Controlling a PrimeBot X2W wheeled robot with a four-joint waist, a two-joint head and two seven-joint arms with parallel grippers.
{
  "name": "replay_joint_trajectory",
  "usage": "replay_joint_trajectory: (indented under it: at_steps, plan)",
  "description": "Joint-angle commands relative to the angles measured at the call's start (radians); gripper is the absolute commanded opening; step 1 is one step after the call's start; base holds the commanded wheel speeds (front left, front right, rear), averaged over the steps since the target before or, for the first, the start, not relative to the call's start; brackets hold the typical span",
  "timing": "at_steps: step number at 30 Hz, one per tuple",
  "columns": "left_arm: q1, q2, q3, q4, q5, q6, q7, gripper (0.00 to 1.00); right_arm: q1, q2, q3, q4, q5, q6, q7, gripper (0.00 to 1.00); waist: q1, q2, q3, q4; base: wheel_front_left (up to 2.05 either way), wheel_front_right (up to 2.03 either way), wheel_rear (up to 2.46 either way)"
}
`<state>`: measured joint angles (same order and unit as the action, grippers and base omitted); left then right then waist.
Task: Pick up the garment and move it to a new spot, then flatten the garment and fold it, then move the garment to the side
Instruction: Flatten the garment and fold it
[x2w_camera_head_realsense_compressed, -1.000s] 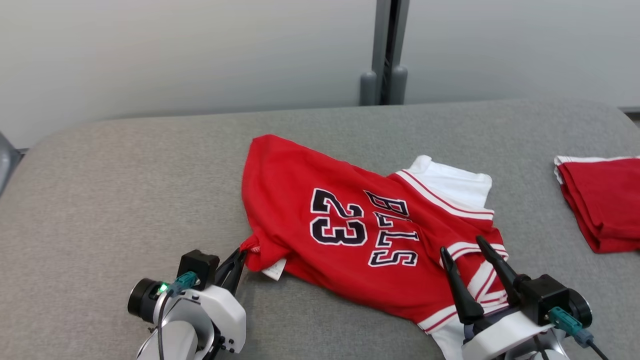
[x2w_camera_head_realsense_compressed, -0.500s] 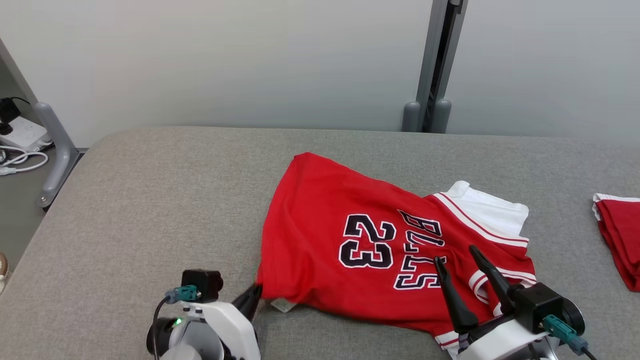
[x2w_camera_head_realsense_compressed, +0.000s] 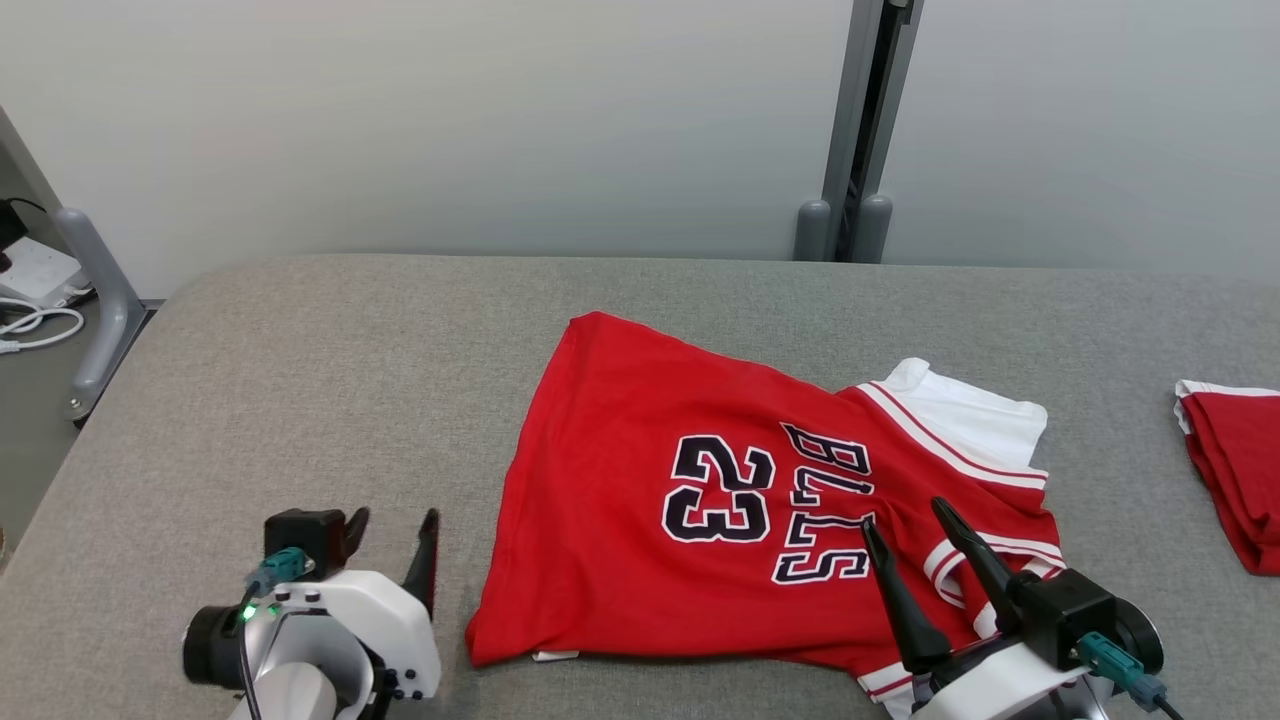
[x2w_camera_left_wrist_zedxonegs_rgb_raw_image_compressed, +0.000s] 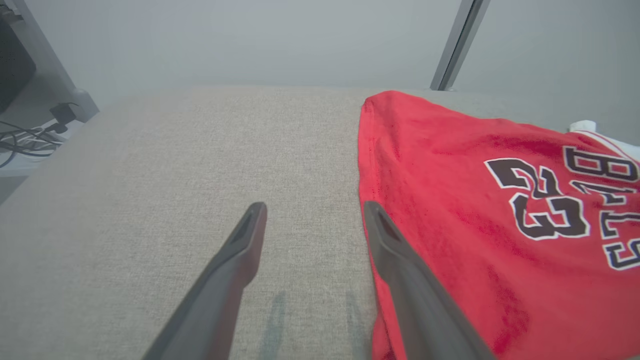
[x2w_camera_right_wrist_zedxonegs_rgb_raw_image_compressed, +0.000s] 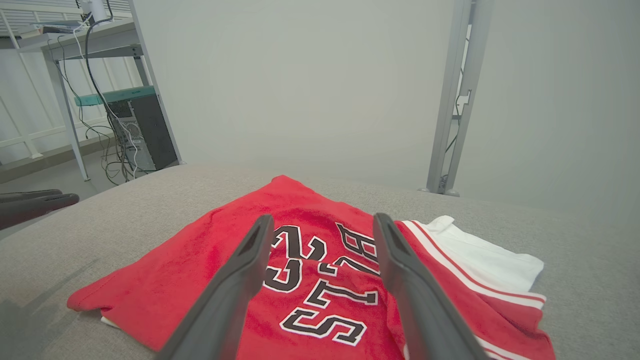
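Note:
A red jersey (x2w_camera_head_realsense_compressed: 720, 480) with a black "23" and white sleeve trim lies spread on the grey padded table (x2w_camera_head_realsense_compressed: 300, 400). It also shows in the left wrist view (x2w_camera_left_wrist_zedxonegs_rgb_raw_image_compressed: 475, 210) and the right wrist view (x2w_camera_right_wrist_zedxonegs_rgb_raw_image_compressed: 300, 260). My left gripper (x2w_camera_head_realsense_compressed: 393, 525) is open just left of the jersey's near-left corner, nothing between its fingers (x2w_camera_left_wrist_zedxonegs_rgb_raw_image_compressed: 240, 260). My right gripper (x2w_camera_head_realsense_compressed: 905, 515) is open above the jersey's near-right part by the striped sleeve, holding nothing.
A second folded red garment (x2w_camera_head_realsense_compressed: 1230, 470) lies at the table's right edge. A grey post (x2w_camera_head_realsense_compressed: 850, 130) stands behind the table against the wall. Cables and a curved grey leg (x2w_camera_head_realsense_compressed: 90, 290) are off the left side. A desk with a computer (x2w_camera_right_wrist_zedxonegs_rgb_raw_image_compressed: 135, 130) stands beyond.
My left gripper has let go of the jersey's near-left corner and drawn left, now open. The corner has dropped flat. The head camera shifted, so the whole scene slid.

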<state>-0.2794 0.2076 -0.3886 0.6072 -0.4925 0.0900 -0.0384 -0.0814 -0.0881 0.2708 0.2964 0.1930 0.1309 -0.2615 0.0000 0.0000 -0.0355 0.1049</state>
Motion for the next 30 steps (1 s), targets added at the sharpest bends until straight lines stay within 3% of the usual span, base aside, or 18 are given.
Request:
replay_joint_trajectory:
  at_steps: [1, 5, 11, 17, 24, 30]
  plan:
    - [-0.007, -0.003, -0.003, -0.012, 0.001, -0.011, -0.019, 1.00, -0.004, -0.006, 0.000, 0.001, 0.007, 0.000, -0.005, 1.00, 0.0000, 0.0000, 0.000, -0.001, 0.00, 0.00, 0.00]
    - [0.004, -0.017, -0.026, -0.044, 0.006, -0.063, -0.106, 1.00, -0.006, -0.009, -0.018, -0.010, 0.002, 0.000, -0.005, 1.00, 0.0000, 0.0000, 0.002, -0.008, 0.00, 0.00, 0.00]
    - [0.035, -0.052, -0.045, -0.075, 0.039, -0.086, -0.213, 1.00, 0.012, -0.009, -0.050, -0.018, -0.006, 0.000, -0.005, 1.00, 0.0000, 0.0000, 0.005, -0.030, 0.00, 0.00, 0.00]
    - [0.069, -0.091, -0.006, -0.135, 0.078, -0.067, -0.227, 1.00, 0.023, -0.006, -0.105, 0.015, 0.026, 0.000, -0.005, 1.00, 0.0000, 0.0000, 0.006, -0.040, 0.00, 0.00, 0.00]
    - [0.096, -0.114, 0.016, -0.161, 0.131, -0.093, -0.227, 1.00, -0.080, -0.068, -0.118, 0.163, 0.042, 0.000, 0.022, 1.00, 0.0000, 0.0000, 0.017, -0.029, 0.00, 0.00, 0.00]
    - [0.067, -0.127, 0.013, -0.139, 0.172, -0.126, -0.227, 1.00, -0.233, -0.127, -0.150, 0.399, 0.074, 0.000, 0.044, 1.00, 0.0000, 0.0000, 0.065, 0.024, 0.00, 0.00, 0.00]
